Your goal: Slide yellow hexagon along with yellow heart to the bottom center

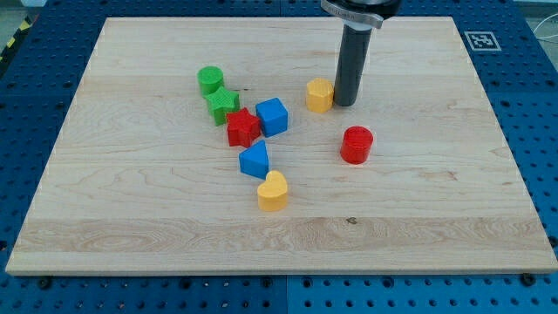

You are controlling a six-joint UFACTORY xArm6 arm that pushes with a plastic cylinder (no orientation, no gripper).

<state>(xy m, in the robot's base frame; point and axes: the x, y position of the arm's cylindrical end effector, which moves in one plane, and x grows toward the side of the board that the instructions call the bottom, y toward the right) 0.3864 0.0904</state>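
Observation:
The yellow hexagon [320,94] sits on the wooden board above the middle. My tip [346,103] stands right beside it on its right, touching or nearly touching. The yellow heart [273,191] lies lower, just left of the board's centre, below a blue triangular block [255,160]. The rod rises dark and straight from the tip to the view's top.
A red cylinder [357,144] stands below and right of my tip. A blue cube [272,116], a red star block [242,127], a green star block [222,104] and a green cylinder [210,80] cluster left of the hexagon. The board edge [279,272] runs along the view's bottom.

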